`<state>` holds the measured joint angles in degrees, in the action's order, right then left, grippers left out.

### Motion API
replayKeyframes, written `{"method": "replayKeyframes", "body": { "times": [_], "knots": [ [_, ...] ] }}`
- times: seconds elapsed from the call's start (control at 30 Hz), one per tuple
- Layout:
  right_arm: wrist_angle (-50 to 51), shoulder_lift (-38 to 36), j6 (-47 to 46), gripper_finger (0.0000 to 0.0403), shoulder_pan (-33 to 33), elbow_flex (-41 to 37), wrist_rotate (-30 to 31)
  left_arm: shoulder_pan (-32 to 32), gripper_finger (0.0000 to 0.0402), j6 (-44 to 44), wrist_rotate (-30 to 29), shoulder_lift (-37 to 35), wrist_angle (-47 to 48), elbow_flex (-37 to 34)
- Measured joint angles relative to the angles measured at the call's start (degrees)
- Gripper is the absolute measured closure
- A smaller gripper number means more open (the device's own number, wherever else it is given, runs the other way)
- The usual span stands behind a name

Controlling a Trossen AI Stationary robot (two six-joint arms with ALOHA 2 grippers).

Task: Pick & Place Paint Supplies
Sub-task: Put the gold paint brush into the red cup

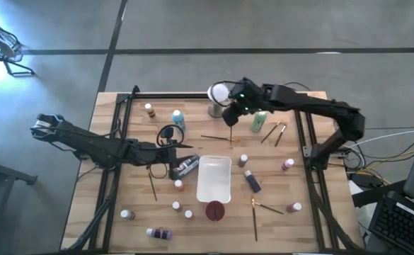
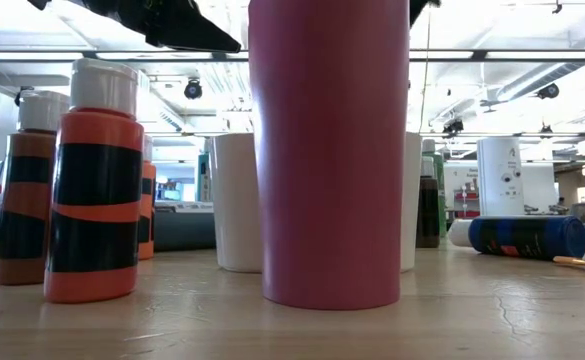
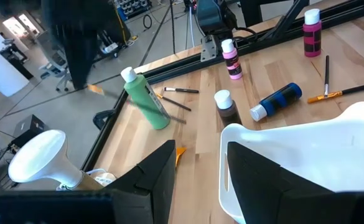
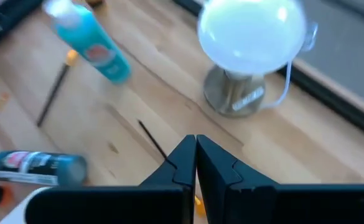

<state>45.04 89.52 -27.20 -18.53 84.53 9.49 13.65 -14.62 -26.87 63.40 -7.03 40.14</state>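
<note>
I hold my right gripper (image 1: 231, 118) closed near the worktop's far edge, above a thin brush (image 1: 216, 137); what it grips I cannot tell. My left gripper (image 1: 183, 167) waits half-open beside the white tray (image 1: 214, 185). Next, I must carry the brush to the tray.

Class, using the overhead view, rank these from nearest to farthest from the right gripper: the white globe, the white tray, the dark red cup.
1. White globe, just left of the right gripper.
2. White tray, mid-table, towards the near edge.
3. Dark red cup, just beyond the tray's near end.
</note>
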Motion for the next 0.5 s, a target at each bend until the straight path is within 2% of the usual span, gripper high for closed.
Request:
{"method": "replayKeyframes", "body": {
  "times": [0.3, 0.5],
  "knots": [
    [-0.65, -9.73, 1.98, 0.0395, 12.36, -0.33, 13.21, 0.00, 0.0250, -0.28, 0.00, 0.00, -0.13, 0.00],
    [-0.86, -11.22, 4.68, 0.0395, 21.78, -0.43, 16.64, -0.04, 0.0250, -0.26, 0.00, 0.00, -0.33, 0.00]
  ]
}}
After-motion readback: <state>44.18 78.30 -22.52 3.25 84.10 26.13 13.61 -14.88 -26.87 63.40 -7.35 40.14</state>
